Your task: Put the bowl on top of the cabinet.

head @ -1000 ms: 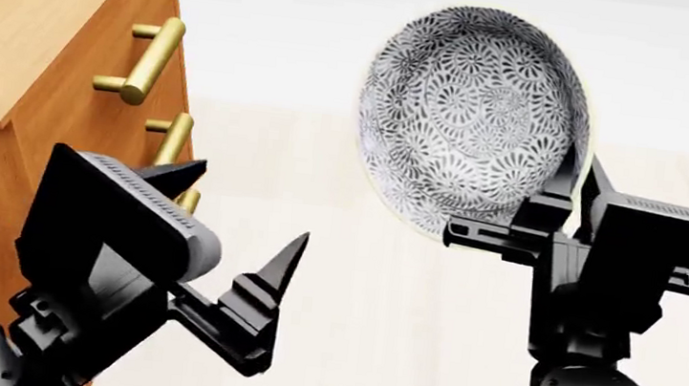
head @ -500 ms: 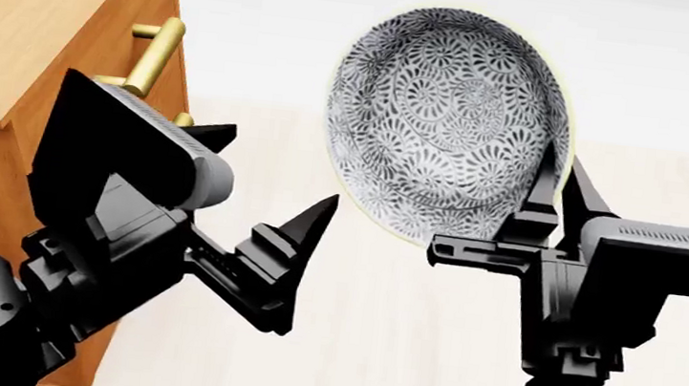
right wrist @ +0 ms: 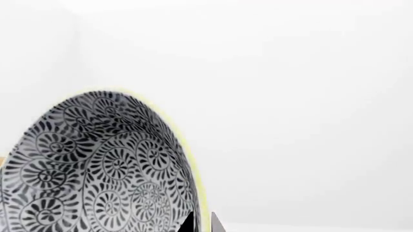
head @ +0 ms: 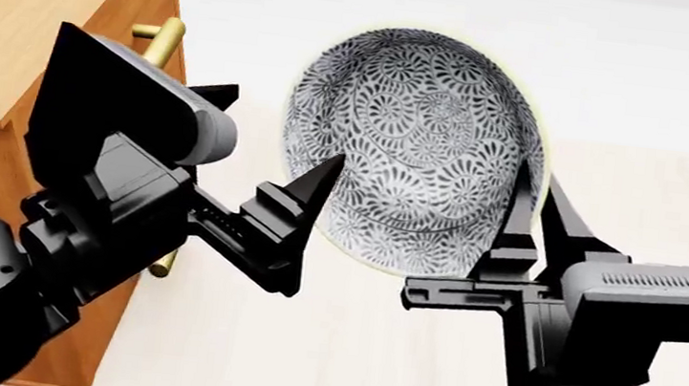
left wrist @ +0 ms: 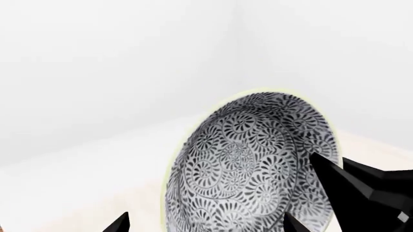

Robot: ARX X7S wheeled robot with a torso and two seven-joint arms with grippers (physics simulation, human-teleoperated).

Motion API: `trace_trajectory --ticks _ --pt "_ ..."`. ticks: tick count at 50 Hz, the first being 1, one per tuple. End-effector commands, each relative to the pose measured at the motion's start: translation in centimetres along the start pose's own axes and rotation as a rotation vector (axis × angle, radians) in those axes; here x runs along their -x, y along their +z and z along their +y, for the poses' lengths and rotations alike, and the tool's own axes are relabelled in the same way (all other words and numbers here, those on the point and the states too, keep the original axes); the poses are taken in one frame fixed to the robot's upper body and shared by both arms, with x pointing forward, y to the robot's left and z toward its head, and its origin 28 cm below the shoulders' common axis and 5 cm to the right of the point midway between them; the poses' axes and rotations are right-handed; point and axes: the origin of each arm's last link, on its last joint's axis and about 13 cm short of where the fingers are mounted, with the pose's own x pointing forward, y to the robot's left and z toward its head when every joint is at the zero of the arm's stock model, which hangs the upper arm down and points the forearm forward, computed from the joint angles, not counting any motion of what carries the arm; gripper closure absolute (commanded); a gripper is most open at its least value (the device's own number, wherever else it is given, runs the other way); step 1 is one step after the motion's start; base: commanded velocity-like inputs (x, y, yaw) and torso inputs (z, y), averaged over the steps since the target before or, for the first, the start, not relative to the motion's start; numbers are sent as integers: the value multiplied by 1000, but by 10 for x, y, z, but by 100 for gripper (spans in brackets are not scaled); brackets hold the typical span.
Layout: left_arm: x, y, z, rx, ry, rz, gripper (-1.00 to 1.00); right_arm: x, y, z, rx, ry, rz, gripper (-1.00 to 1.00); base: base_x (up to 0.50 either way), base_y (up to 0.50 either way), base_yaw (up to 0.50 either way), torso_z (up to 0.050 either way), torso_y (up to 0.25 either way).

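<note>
The bowl [head: 414, 147], white with a dense dark grey floral pattern, hangs tilted on its side in mid-air, its inside facing the head camera. My right gripper [head: 535, 186] is shut on its right rim, one finger inside and one outside; the right wrist view shows the same pinch on the bowl [right wrist: 96, 169] by that gripper [right wrist: 201, 225]. My left gripper [head: 271, 137] is open beside the bowl's left edge, one fingertip [head: 321, 173] overlapping the rim. In the left wrist view the bowl [left wrist: 252, 164] fills the space ahead of the left gripper [left wrist: 205, 227]. The orange-brown cabinet [head: 30, 16] stands at the left.
A brass bar handle [head: 162, 39] sticks out of the cabinet front, just behind my left gripper. Pale floor [head: 366, 349] lies below the bowl, and white walls stand behind it. The right gripper's dark finger [left wrist: 361, 186] shows in the left wrist view.
The right gripper has carried the bowl leftward, towards the cabinet. The left gripper has risen, and its fingertip now overlaps the bowl's left rim.
</note>
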Motion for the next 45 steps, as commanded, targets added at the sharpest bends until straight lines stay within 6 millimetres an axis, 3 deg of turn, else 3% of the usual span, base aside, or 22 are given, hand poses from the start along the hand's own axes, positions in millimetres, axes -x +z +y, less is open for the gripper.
trace_trajectory --ticks 1,23,45 --pt "1 3 4 -12 17 -18 -100 5 3 1 11 13 -18 100 0 0 0 0 0" --pt "-25 -8 12 -18 66 26 -100 11 4 3 24 22 -16 100 0 0 0 0 0" --pt "-36 -15 17 -50 100 46 -100 14 11 7 42 50 -32 100 0 0 0 0 0"
